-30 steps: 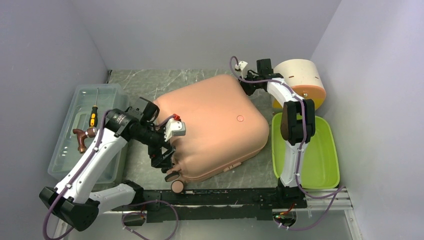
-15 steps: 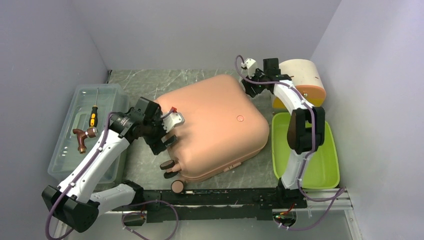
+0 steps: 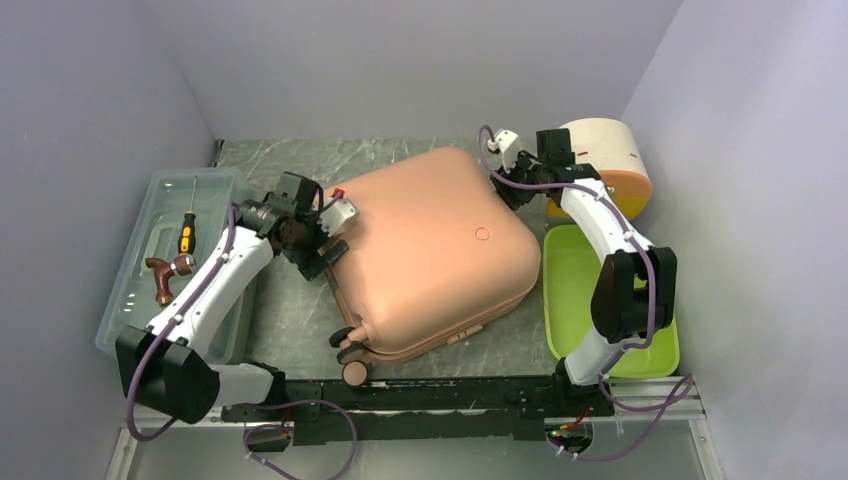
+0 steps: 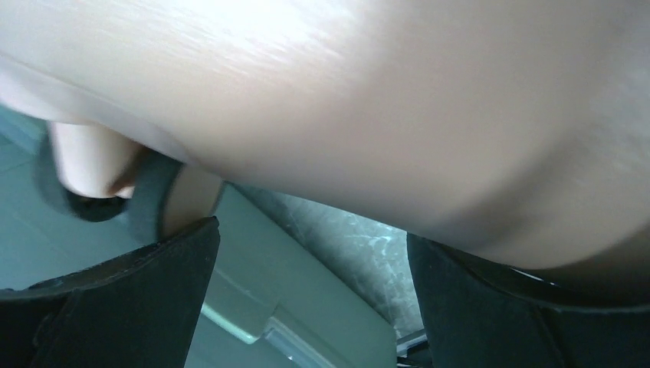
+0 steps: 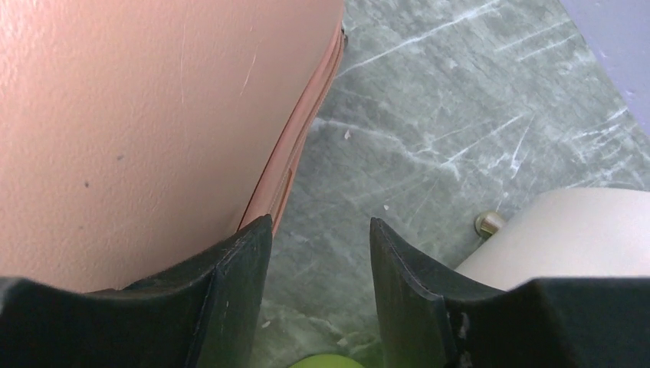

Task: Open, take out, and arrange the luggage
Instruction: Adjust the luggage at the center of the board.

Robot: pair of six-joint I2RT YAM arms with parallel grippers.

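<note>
Salmon-pink hard-shell luggage (image 3: 430,255) lies flat and closed at the middle of the grey marbled table (image 3: 290,310), turned at an angle to the table edges. Its seam is shut along the visible sides. Three small wheels (image 3: 348,345) sit at its near-left corner, closest to the arm bases.

Left gripper (image 3: 325,258): positioned at the left edge of the luggage, toward the far-left corner. In the left wrist view the pink shell fills the upper part of the picture, out of focus, and the two dark fingers (image 4: 130,299) stand wide apart below it. Table surface and the edge of the plastic bin show between them, and nothing is gripped.

Right gripper (image 3: 503,188): positioned at the far-right corner of the luggage. In the right wrist view the jaws are partly open. One finger (image 5: 230,284) lies just beside the shell's seam line, and bare table shows in the gap. Nothing is gripped.

Left of the luggage is a clear plastic bin (image 3: 140,320). It holds a screwdriver (image 3: 186,232) with a yellow-and-black handle and a brown tool that cannot be identified. Right of the luggage is a lime-green tray (image 3: 620,330), with the right arm reaching over it. Beyond the tray, at the far right, is a cream cylinder (image 3: 600,150) with an orange end face.
</note>
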